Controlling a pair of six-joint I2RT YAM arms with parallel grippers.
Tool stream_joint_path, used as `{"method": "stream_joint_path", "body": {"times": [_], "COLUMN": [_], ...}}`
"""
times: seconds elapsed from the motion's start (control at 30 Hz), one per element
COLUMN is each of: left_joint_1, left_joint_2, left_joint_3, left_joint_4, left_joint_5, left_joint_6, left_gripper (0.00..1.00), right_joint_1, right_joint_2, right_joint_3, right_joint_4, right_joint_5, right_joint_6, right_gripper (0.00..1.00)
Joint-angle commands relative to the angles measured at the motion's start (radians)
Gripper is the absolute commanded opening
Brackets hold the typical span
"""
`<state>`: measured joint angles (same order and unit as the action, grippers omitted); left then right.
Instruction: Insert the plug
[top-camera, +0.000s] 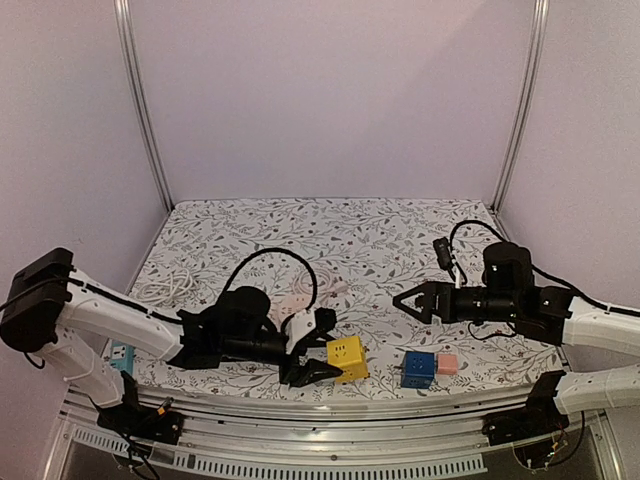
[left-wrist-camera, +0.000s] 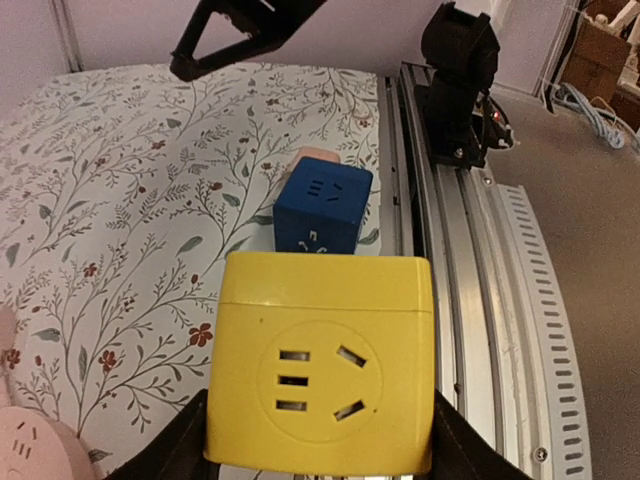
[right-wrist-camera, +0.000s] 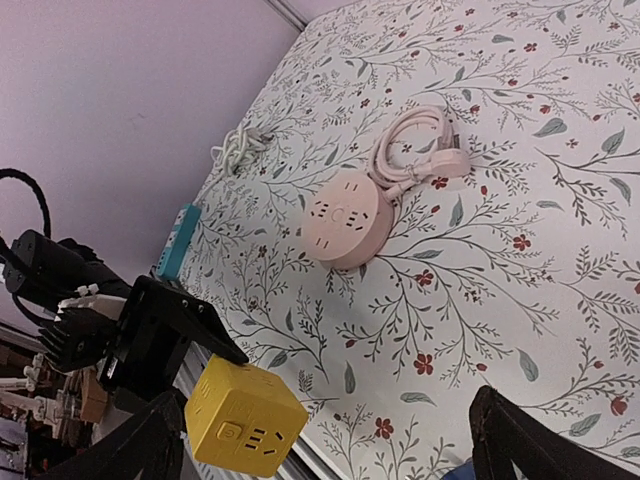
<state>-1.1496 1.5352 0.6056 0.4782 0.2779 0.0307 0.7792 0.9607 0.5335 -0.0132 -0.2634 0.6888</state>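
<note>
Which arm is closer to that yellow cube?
Left. The left gripper clasps the yellow cube by its sides; the right gripper hangs open, apart, off to its right.

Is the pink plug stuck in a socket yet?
No, it's out. The pink plug lies loose on the flowery cloth at the end of its coiled cord.

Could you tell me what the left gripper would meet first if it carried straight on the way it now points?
The blue socket cube: it sits directly beyond the yellow cube in the left gripper, though relative height is unclear.
</note>
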Motion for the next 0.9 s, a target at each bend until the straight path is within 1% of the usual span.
{"method": "stream_joint_path", "body": {"times": [0.0, 0.13, 0.2, 0.33, 0.5, 0.63, 0.87], "left_joint_1": [0.015, 0.028, 0.033, 0.043, 0.045, 0.045, 0.045], "left_joint_2": [-0.085, -0.128, -0.133, -0.136, -0.140, -0.148, -0.167], "left_joint_3": [-0.064, -0.110, -0.121, -0.154, -0.182, -0.192, -0.198], "left_joint_4": [0.150, 0.207, 0.220, 0.279, 0.336, 0.353, 0.353], "left_joint_5": [0.058, 0.075, 0.087, 0.096, 0.102, 0.106, 0.114], "left_joint_6": [-0.069, -0.084, -0.086, -0.095, -0.108, -0.107, -0.099], "left_gripper": [0.21, 0.21, 0.20, 0.18, 0.17, 0.15, 0.15], "right_joint_1": [0.010, 0.015, 0.046, 0.134, 0.203, 0.219, 0.234], "right_joint_2": [0.053, 0.141, 0.172, 0.224, 0.255, 0.274, 0.338], "right_joint_3": [0.078, 0.122, 0.147, 0.209, 0.235, 0.256, 0.291], "right_joint_4": [0.017, 0.017, 0.013, -0.077, -0.098, -0.131, -0.164], "right_joint_5": [-0.178, -0.309, -0.337, -0.358, -0.357, -0.319, -0.316], "right_joint_6": [0.043, 0.074, 0.080, 0.056, 0.089, 0.100, 0.108], "right_gripper": [0.99, 0.99, 0.99, 0.99, 0.99, 0.99, 0.99]}}
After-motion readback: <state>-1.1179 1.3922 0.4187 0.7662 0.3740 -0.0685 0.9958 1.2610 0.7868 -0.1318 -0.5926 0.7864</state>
